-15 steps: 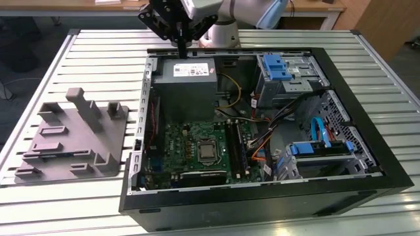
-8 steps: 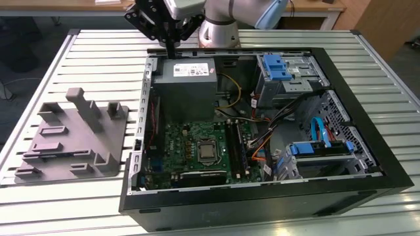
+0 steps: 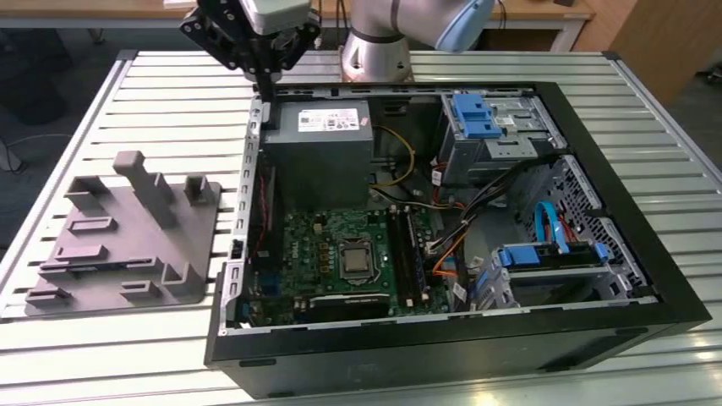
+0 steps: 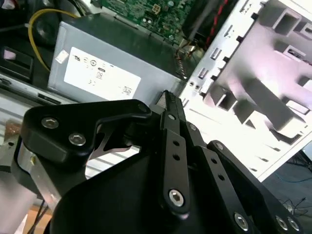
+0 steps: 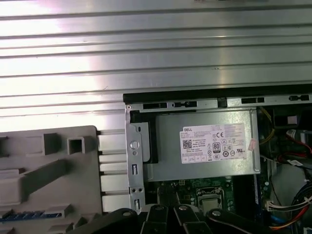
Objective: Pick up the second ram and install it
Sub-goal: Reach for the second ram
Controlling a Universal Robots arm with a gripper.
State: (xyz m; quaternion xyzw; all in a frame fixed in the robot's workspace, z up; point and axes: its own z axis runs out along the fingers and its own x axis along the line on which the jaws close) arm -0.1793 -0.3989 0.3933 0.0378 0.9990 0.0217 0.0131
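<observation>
While checking the exterior view, found the black two-finger gripper (image 3: 263, 83) poised over the far corner of the open black computer case (image 3: 451, 342). Placed it just above the grey metal power-supply box (image 3: 316, 139) and well apart from the part to be fetched. Read the jaws in the second wrist view as drawn together, with nothing visible between them; logged as empty.

Located the second ram, a long thin dark blue-black stick (image 5: 34, 214), in the first wrist view. Found it standing on edge in a slot of the grey moulded plastic fixture (image 3: 186, 271). Saw only its blue upper edge, broken into short segments; could not see the rest, sunk in the slot. Looked straight and level as far as visible. Placed the fixture near the edge of the slatted silver metal table (image 3: 169, 110) at the exterior view's left, just beside the case wall.

Judged progress as early: pick-up not yet made, seating on the green circuit board (image 3: 327, 245) not yet made. Could not make out any stick in the long black slots beside the processor, nor rule one out.
</observation>
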